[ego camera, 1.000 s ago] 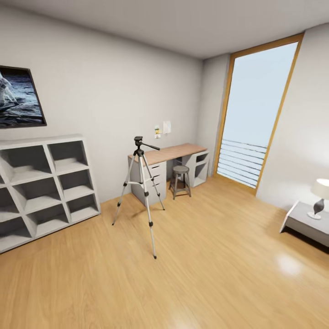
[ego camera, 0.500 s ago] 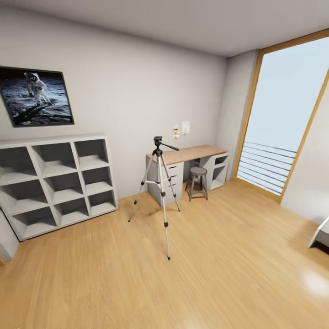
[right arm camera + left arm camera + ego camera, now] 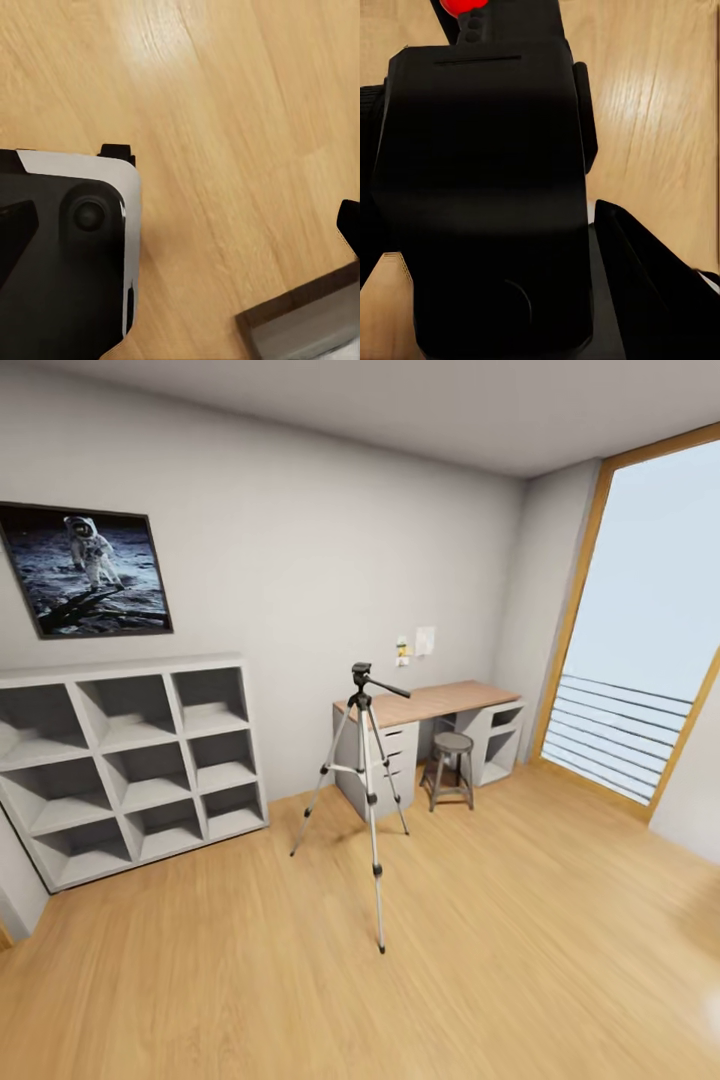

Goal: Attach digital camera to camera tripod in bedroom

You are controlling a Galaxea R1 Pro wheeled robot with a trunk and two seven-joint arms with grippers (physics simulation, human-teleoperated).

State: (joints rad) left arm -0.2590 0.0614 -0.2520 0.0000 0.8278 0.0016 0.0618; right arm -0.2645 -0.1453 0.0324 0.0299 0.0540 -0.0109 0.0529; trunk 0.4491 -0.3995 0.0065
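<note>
The camera tripod [image 3: 367, 765] stands upright on the light wood floor in the middle of the bedroom, silver legs spread, with its black head [image 3: 361, 674] and pan handle pointing right. It is a few steps ahead of me, in front of the desk. I cannot make out the digital camera anywhere. In the left wrist view something large and black [image 3: 487, 195] with a red button [image 3: 461, 6] hangs over the floor. A black and white robot part [image 3: 67, 247] lies over floorboards in the right wrist view.
Behind the tripod a wood-topped desk [image 3: 445, 699] with a round stool [image 3: 451, 744] stands against the far wall. A grey cube shelf [image 3: 130, 760] stands at the left under an astronaut picture [image 3: 88, 568]. The tall window [image 3: 650, 650] is on the right. Open floor [image 3: 500, 960] lies between me and the tripod.
The whole view has swung left: the bedside table and lamp have left the picture, and more shelf and picture show. The tripod itself has not moved.
</note>
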